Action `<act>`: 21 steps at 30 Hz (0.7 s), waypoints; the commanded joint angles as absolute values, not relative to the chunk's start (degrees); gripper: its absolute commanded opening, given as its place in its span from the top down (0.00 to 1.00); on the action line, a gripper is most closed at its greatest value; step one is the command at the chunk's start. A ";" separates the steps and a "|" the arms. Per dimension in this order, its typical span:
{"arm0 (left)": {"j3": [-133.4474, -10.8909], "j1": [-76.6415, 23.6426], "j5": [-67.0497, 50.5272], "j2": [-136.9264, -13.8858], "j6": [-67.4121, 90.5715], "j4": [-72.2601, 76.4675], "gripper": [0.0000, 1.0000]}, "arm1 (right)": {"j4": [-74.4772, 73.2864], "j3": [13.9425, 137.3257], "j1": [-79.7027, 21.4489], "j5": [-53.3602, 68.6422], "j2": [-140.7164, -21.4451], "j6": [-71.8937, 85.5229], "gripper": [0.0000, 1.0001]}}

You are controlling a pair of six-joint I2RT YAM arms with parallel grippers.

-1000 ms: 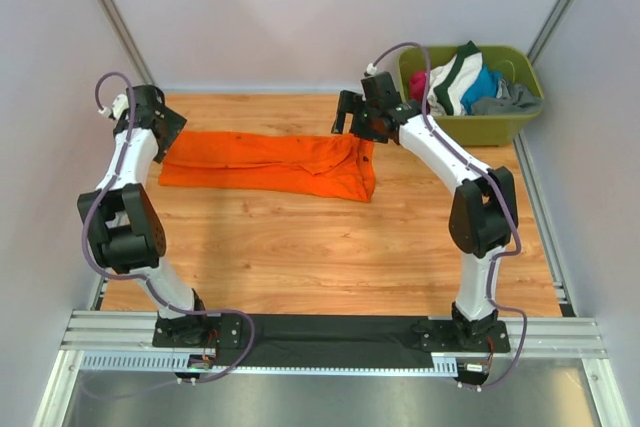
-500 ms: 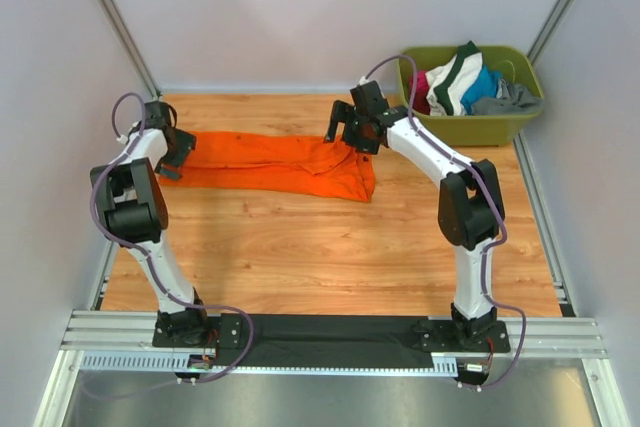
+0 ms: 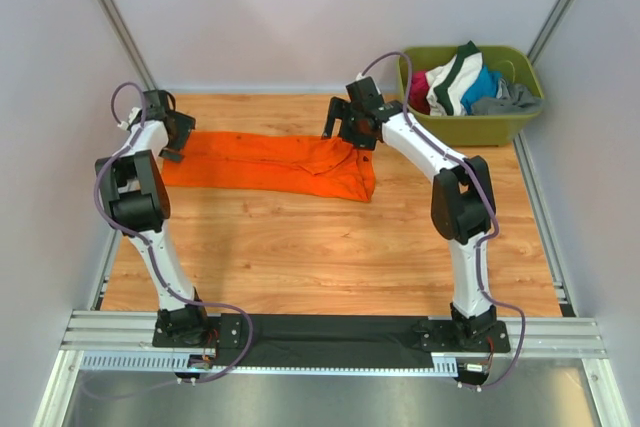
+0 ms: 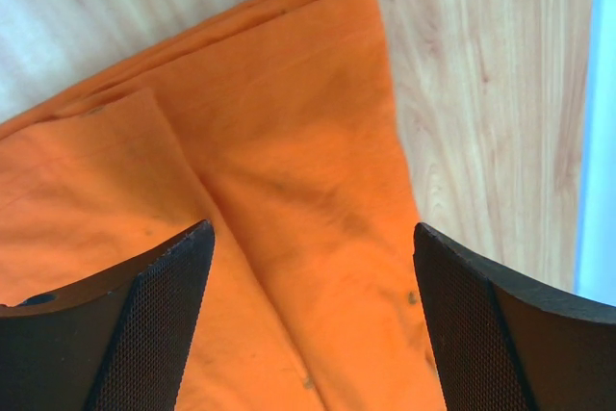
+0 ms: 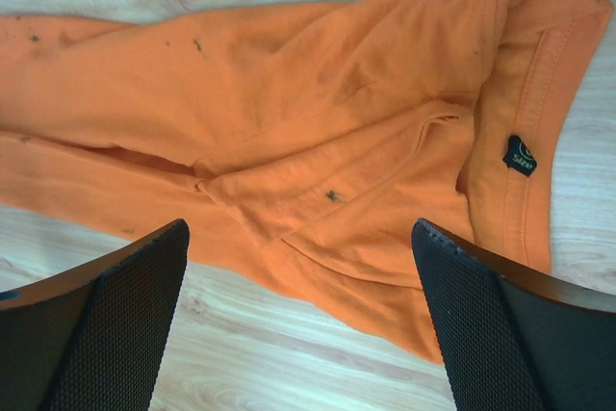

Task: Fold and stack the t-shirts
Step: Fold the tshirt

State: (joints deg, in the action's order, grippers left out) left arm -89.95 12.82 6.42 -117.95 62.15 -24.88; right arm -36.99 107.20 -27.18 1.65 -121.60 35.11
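Observation:
A bright orange t-shirt point(image 3: 270, 162) lies on the wooden table, folded into a long strip running left to right. My left gripper point(image 3: 175, 141) hovers open over its left end. In the left wrist view the orange cloth point(image 4: 289, 170) with tiny dark specks fills the gap between the open fingers point(image 4: 135, 324) of that gripper point(image 4: 313, 320). My right gripper point(image 3: 338, 125) is open above the shirt's right end. The right wrist view shows the shirt's collar and black label point(image 5: 520, 156) beyond my right gripper point(image 5: 298, 320). Neither gripper holds anything.
An olive-green tub point(image 3: 480, 129) at the back right holds a heap of other clothes point(image 3: 465, 82). Grey walls close in the table on three sides. Bare wood point(image 3: 320, 247) lies between the shirt and the arm bases.
My left arm has lowered its gripper over the shirt's left end. The right gripper has shifted slightly left above the shirt's right end. The shirt has not moved.

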 commanded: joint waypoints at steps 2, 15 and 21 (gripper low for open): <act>-92.37 12.74 5.10 -121.20 63.37 -21.01 0.10 | -37.35 111.53 -26.89 0.97 -123.48 34.28 0.00; -97.64 12.22 2.55 -120.95 50.28 -15.47 0.09 | -34.72 106.09 -26.98 5.62 -119.36 35.32 0.00; -93.88 7.56 3.34 -109.00 40.70 -14.85 0.08 | -31.03 101.17 -27.69 6.59 -118.74 40.07 0.02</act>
State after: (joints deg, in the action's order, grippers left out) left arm -94.39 10.72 3.92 -118.78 47.92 -17.26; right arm -35.14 102.35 -27.20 5.26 -121.82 36.80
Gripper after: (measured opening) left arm 0.916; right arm 0.989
